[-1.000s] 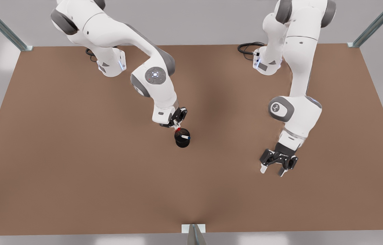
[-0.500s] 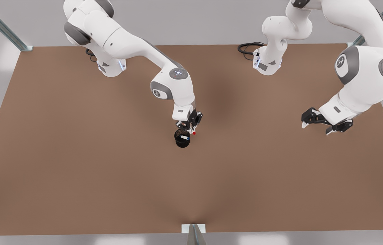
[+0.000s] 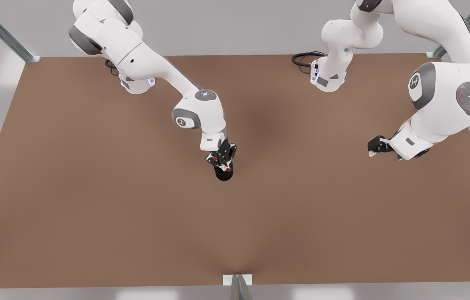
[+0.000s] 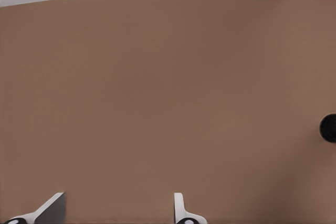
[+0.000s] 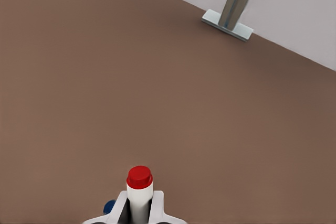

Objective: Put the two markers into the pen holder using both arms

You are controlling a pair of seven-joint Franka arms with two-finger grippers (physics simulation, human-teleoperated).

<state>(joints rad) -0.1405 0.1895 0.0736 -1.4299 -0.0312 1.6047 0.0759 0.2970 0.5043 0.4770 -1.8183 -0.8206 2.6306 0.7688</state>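
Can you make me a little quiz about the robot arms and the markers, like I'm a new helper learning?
1. What colour is the cap of the marker that the right gripper pinches? A) green B) red C) yellow
2. True or false: the left gripper holds a marker too.
3. Fill in: the right gripper hangs just above the black ____.

Key
1. B: the red marker stands between its fingers.
2. False: it is open and empty, waiting off at the front view's right.
3. pen holder.
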